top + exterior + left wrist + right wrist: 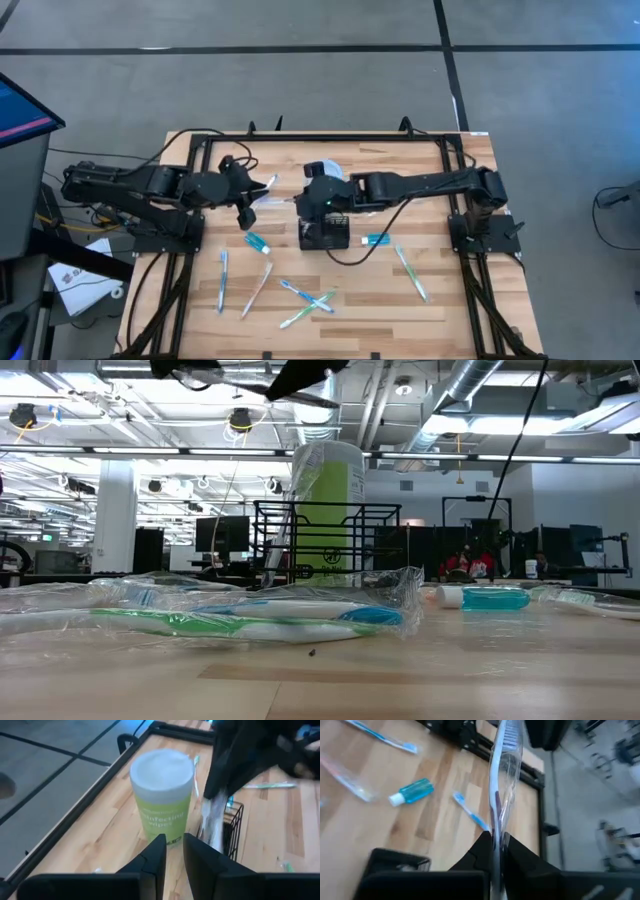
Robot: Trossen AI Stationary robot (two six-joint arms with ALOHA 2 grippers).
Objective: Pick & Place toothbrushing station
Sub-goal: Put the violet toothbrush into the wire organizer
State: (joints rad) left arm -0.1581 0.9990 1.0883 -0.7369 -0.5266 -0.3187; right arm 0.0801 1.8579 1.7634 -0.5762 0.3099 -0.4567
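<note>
Right gripper [496, 842] fingers pinched on a wrapped toothbrush [505, 765] above the toothbrushing station [325, 234], mid-tabletop; limp wrapper may snag the mesh rim; left gripper [172, 855] fingers slightly apart, empty, near the green wipes canister, could topple it.

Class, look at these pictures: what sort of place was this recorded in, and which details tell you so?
Probably a robotics lab in an open-plan industrial workspace: exposed ceiling ducts, rows of monitors behind, and a framed wooden table carrying two robot arms.

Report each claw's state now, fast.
Left claw: open, narrow gap, holding nothing.
Right claw: closed on a wrapped toothbrush.
</note>
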